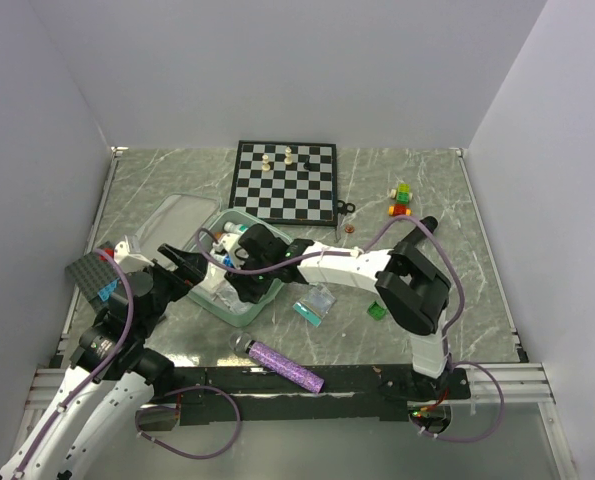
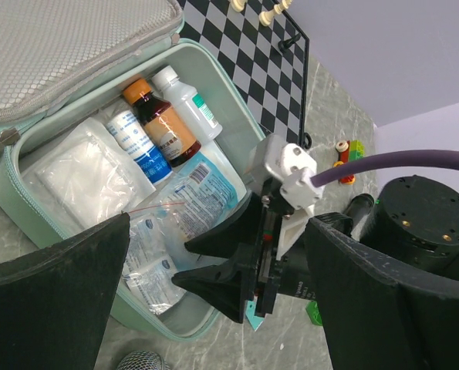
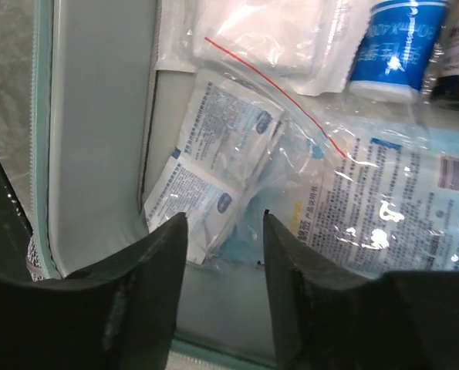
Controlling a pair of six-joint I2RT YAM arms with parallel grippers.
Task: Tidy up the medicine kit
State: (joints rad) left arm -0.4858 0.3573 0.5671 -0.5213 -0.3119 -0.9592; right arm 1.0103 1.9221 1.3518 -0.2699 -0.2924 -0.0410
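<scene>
**Caller:** Where is the kit, and what are the pincers doing?

**Operator:** I'll start at the left of the overhead view. My left gripper (image 1: 185, 265) hangs just beside the case with its jaws spread wide, holding nothing. The medicine kit (image 1: 235, 314) lies left of centre, below the chessboard (image 1: 284, 180). It is open, with its mesh-lined lid (image 2: 67, 46) folded back flat. My right gripper (image 3: 223, 231) is down inside the tray. Its jaws are partway apart and grip nothing that I can see.

**Caller:** How would it handle, and which way does it lie?

**Operator:** I judge it light and soft, with padded fabric walls that would give under a pinch. I would take it by the mint rim or the lid's free edge, not the middle. In my left wrist view, a gauze pack (image 2: 82, 173) sits at the left. Stiff bottles (image 2: 161, 123) that might roll lie at upper centre. A clear zip bag (image 2: 184, 206) of sachets, probably slippery and crinkly, lies toward the right. The tray is oblong and opens upward. With the lid out, the whole kit runs from the lid at upper left of the overhead view to the tray at lower right, with the hinge between them.
</scene>
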